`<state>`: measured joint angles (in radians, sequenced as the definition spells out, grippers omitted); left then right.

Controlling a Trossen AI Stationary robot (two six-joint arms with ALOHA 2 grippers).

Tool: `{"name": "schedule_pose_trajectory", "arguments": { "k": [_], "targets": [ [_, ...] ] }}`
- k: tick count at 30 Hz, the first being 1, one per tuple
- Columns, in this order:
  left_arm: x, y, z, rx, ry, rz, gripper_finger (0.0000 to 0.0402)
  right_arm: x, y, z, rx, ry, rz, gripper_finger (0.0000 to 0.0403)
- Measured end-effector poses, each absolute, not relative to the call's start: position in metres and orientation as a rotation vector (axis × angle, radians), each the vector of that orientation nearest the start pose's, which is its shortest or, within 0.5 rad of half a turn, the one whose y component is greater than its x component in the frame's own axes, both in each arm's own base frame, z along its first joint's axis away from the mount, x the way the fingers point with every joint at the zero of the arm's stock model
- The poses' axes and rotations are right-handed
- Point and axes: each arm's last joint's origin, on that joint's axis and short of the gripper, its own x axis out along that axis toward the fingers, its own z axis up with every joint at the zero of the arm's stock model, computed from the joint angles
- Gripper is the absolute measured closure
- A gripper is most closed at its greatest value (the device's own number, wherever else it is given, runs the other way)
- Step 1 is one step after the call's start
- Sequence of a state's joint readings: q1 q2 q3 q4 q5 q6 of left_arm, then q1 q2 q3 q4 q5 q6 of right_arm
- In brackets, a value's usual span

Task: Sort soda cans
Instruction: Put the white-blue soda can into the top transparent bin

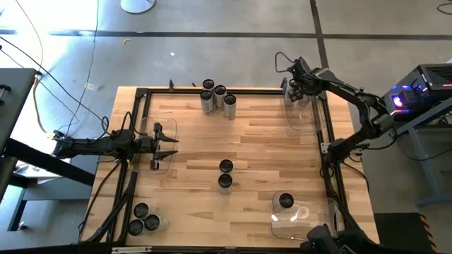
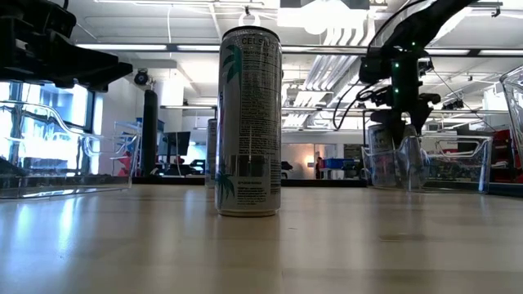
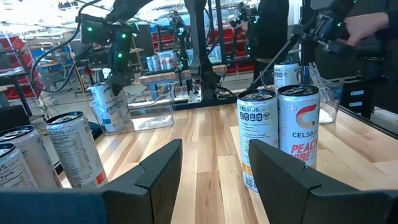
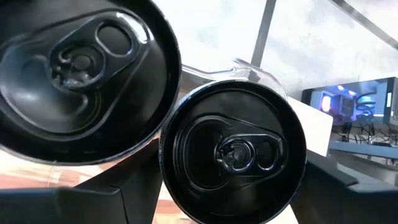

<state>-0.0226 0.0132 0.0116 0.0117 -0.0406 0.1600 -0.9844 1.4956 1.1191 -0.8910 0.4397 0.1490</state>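
My right gripper (image 1: 296, 92) reaches slanting down into the clear bin (image 1: 314, 120) at the table's far right and is shut on a soda can (image 4: 233, 152). A second can (image 4: 81, 62) stands close beside it. My left gripper (image 1: 167, 143) waits open and level over the clear bin (image 1: 161, 164) at the left edge, with nothing between its fingers (image 3: 161, 174). Several cans (image 1: 217, 99) stand on their bases at the far edge, and two more (image 1: 225, 174) in the middle of the table. My right gripper pinches the can between its two fingers (image 4: 134, 190), one on each side of the can's wall just below the top rim (image 4: 165, 180). The fingers come from above, slanting down. The can (image 3: 106, 109) stays nearly upright inside the bin. Whether its base touches the bin floor I cannot tell.
One can (image 1: 285, 202) stands in the clear bin (image 1: 311, 215) at the near right. Three cans (image 1: 145, 220) stand at the near left corner. A dark frame (image 1: 328, 141) runs along the table's edges. Bare wood lies between the middle cans and both side bins.
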Motion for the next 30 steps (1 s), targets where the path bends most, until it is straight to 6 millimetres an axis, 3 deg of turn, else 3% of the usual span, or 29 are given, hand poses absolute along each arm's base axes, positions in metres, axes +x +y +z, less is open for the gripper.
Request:
{"name": "schedule_pose_trajectory", "arguments": {
  "k": [21,30],
  "targets": [
    [0.0978,-0.001,0.1677,0.16,-0.009,0.019,0.0222,0.1479,-0.2422,0.2405,0.474,1.179,-1.267,0.0104],
    [0.0978,-0.001,0.1676,0.16,-0.009,0.019,0.0222,0.1467,-0.2424,0.2412,0.453,1.194,-1.282,0.0123]
  ]
}}
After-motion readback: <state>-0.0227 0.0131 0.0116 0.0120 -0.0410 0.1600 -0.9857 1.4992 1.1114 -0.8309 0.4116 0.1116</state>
